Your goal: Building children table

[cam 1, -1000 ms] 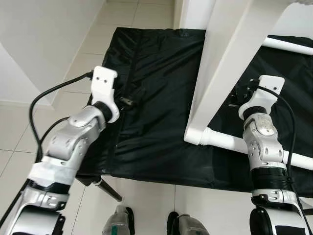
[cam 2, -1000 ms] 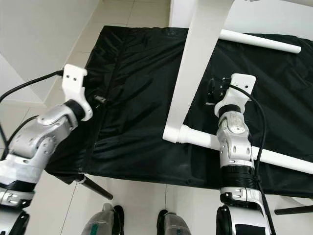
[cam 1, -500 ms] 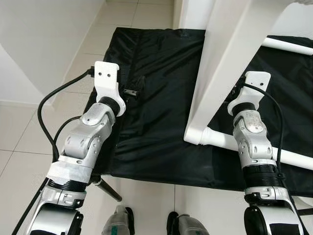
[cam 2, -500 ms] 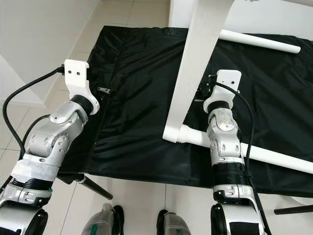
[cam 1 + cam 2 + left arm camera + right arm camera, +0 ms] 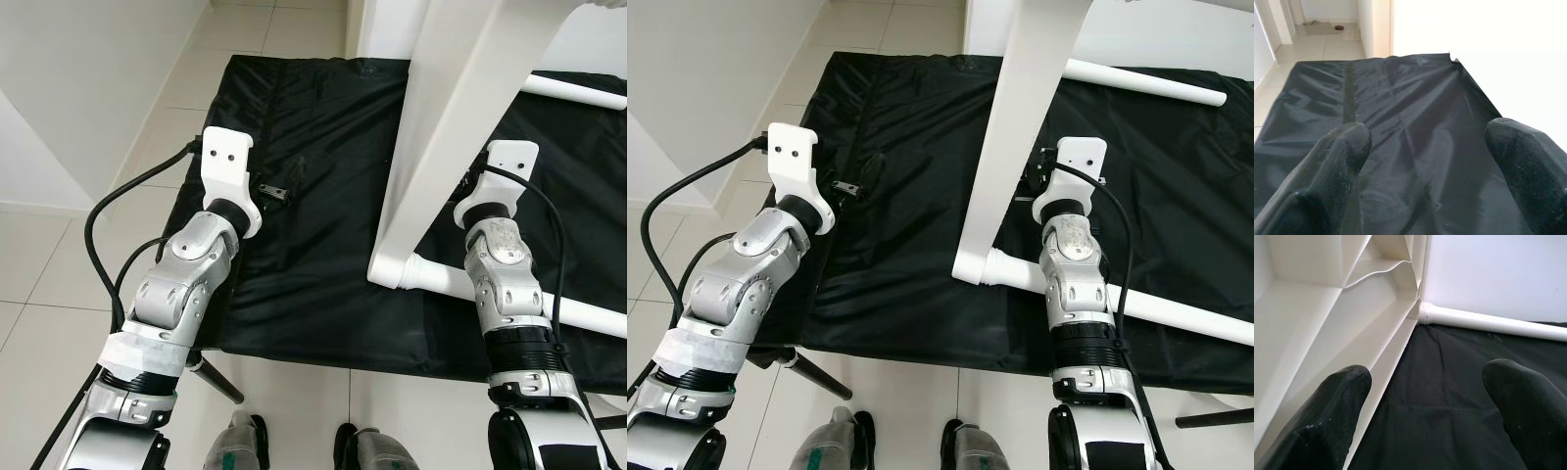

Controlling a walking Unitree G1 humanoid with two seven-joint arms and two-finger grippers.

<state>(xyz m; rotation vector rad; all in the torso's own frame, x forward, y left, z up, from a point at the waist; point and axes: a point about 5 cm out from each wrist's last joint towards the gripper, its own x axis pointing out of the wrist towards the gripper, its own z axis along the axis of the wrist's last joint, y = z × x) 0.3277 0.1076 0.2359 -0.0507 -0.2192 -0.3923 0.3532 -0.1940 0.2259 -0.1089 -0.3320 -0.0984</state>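
Right now my left gripper (image 5: 1425,161) hovers with its fingers spread apart over the black fabric cot (image 5: 313,147), holding nothing, near the cot's left edge. Beside it, the white children's table (image 5: 460,108) stands tipped on its side on the cot, its broad panel rising steeply and two white tube legs (image 5: 578,90) running off to the right. My right gripper (image 5: 1427,401) is also spread wide and empty, just right of that panel, one finger (image 5: 1332,416) close against its underside edge.
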